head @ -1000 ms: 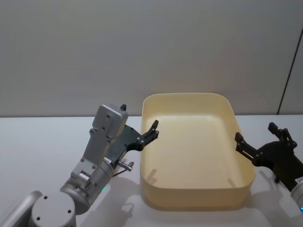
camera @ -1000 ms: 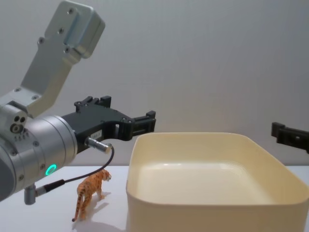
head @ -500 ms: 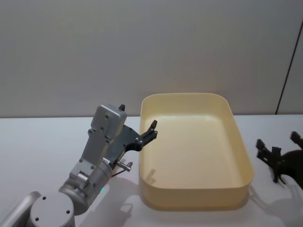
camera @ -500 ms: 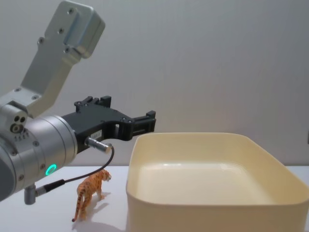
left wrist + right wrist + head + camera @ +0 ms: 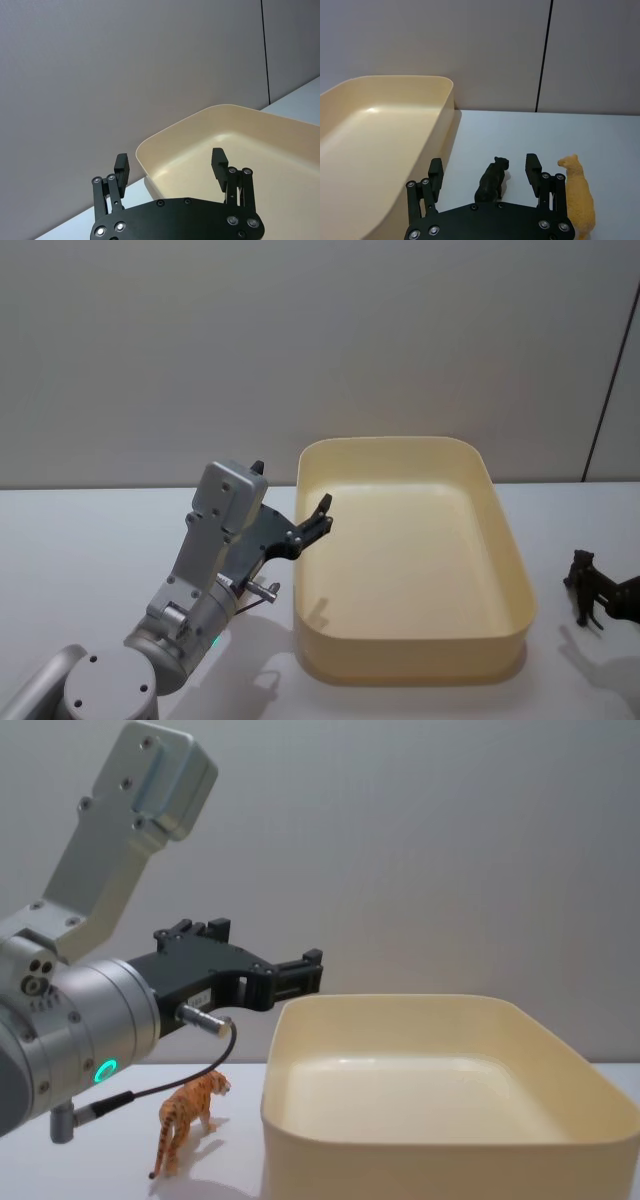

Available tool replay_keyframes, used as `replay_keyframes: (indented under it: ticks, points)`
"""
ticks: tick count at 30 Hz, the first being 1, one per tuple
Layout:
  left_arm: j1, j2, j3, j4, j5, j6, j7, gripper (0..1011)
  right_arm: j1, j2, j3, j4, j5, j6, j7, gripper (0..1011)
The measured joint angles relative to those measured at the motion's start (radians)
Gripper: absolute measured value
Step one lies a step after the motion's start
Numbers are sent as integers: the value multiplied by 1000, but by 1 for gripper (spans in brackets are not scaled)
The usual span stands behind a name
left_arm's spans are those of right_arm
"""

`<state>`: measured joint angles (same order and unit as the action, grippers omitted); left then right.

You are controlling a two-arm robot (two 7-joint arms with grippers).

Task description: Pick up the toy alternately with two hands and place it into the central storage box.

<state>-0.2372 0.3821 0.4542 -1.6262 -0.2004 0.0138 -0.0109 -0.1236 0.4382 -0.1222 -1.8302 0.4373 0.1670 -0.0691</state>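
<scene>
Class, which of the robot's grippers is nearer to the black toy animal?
Right. The right gripper has the black toy animal ahead of its open fingers; the left gripper is across the storage box, at its left rim.

Head downward, chest sideways; both see storage box [image 5: 410, 660].

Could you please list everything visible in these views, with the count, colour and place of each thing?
storage box: one, cream-yellow, centre of the table.
tiger toy: one, orange with stripes, standing on the table left of the box.
black animal toy: one, black, on the table right of the box.
tan animal toy: one, orange-tan, beside the black one, farther from the box.
table: one, white.
left gripper: one, black, open, raised over the box's left rim.
right gripper: one, black, open, low, right of the box, fingers short of the black toy.
</scene>
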Motion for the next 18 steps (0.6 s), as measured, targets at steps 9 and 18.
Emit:
replay_keyframes:
  ticks: [9,18]
  points:
    - [0,0,0,0,0,0,0,1001,62,-23,-10,64,-30,64,24,1001]
    - [0,0,0,0,0,0,0,1001,127,-57,-36,148,-86,120,59,1001]
